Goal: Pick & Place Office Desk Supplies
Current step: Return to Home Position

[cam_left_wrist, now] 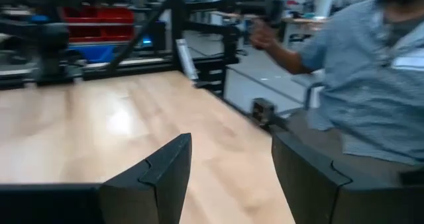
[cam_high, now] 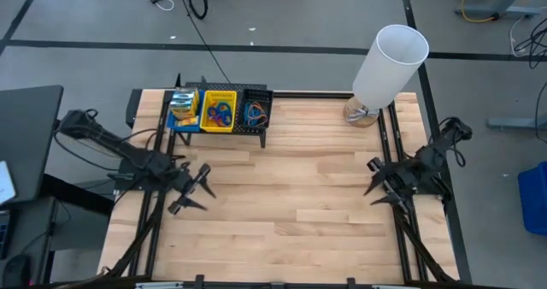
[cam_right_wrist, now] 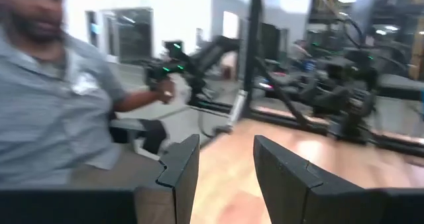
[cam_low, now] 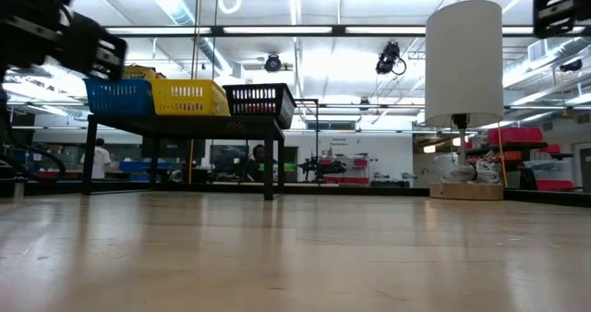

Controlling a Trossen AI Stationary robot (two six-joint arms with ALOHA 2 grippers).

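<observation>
Three small bins stand side by side on a black rack (cam_high: 261, 133) at the table's far left. The blue bin (cam_high: 183, 109) holds yellow-and-green crayon boxes, the yellow bin (cam_high: 219, 111) blue and orange loops, the black bin (cam_high: 255, 111) more loops. The low view shows the same blue bin (cam_low: 120, 97), yellow bin (cam_low: 189, 97) and black bin (cam_low: 260, 102) raised on the rack's legs. My left gripper (cam_high: 195, 191) hangs open over the table's left side, near of the rack, with nothing between its fingers (cam_left_wrist: 169, 171). My right gripper (cam_high: 376, 179) hangs open at the right side, also holding nothing (cam_right_wrist: 226, 144).
A tall white cylinder (cam_high: 389, 67) stands upright on a wooden base at the far right. Bare wood spreads between the two arms (cam_high: 291, 195). A person in a grey-blue shirt (cam_left_wrist: 371, 65) sits just beyond the table's edge, one hand raised (cam_right_wrist: 162, 88).
</observation>
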